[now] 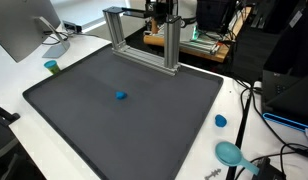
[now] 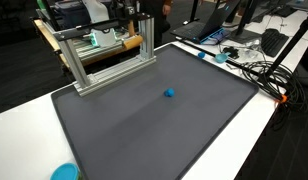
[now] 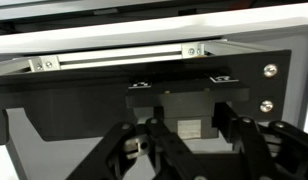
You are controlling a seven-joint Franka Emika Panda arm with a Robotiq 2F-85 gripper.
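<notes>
Facing the metal frame [image 3: 114,58], the wrist view misses the blue ball [image 1: 121,96]; hand's [image 3: 191,140] grip unclear.

The mat [image 1: 104,130] is seen as a dark grey, matt sheet on a smooth white tabletop [image 1: 19,80], and at its twelve o'clock a frame [image 1: 142,40] of brushed, silvery slotted metal is shown in both exterior views. The small blue piece [image 1: 121,96] and the blue lump [image 1: 221,121] at the mat's four o'clock are rendered as soft modelling dough. In the wrist view the gripper [image 3: 190,150] is shown black with a faint sheen, before a matt black plate [image 3: 54,100] fixed with bright metal screws [image 3: 270,71].
</notes>
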